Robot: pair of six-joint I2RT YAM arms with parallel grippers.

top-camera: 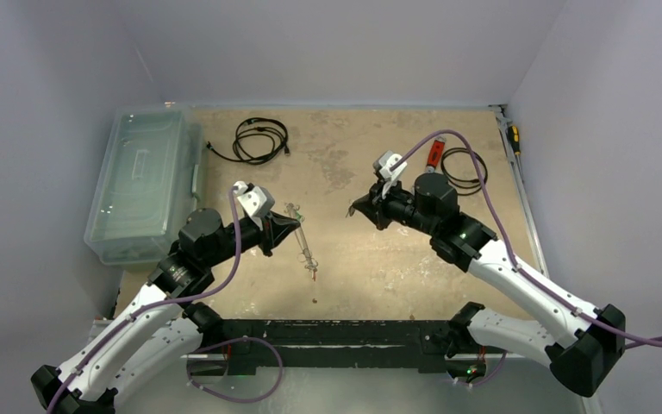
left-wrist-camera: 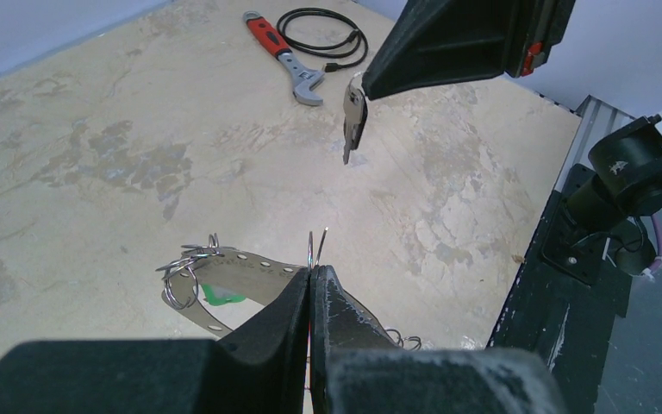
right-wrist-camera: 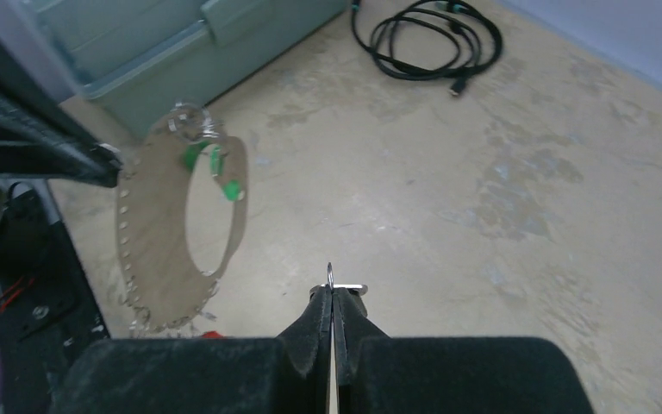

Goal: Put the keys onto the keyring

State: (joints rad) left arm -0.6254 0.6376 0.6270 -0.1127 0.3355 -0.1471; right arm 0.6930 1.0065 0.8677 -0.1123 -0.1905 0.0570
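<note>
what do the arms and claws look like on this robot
The left arm and right arm have white links with black joints, and each carries a purple cable. The left claw and right claw are matte black wedges tapering to narrow tips.

1. At the left gripper (top-camera: 297, 226): pressed fully together, pinching the keyring (right-wrist-camera: 151, 250) by its rim, tips aimed at the opposite gripper.
2. At the right gripper (top-camera: 353, 210): likewise closed tight, nipping a key (left-wrist-camera: 353, 121) that hangs below the tips.
3. Set tip to tip, near but apart, both raised off the surface.
4. Behind each gripper: wrist roughly level, forearm sloping back and outward to a sharply folded elbow.
</note>
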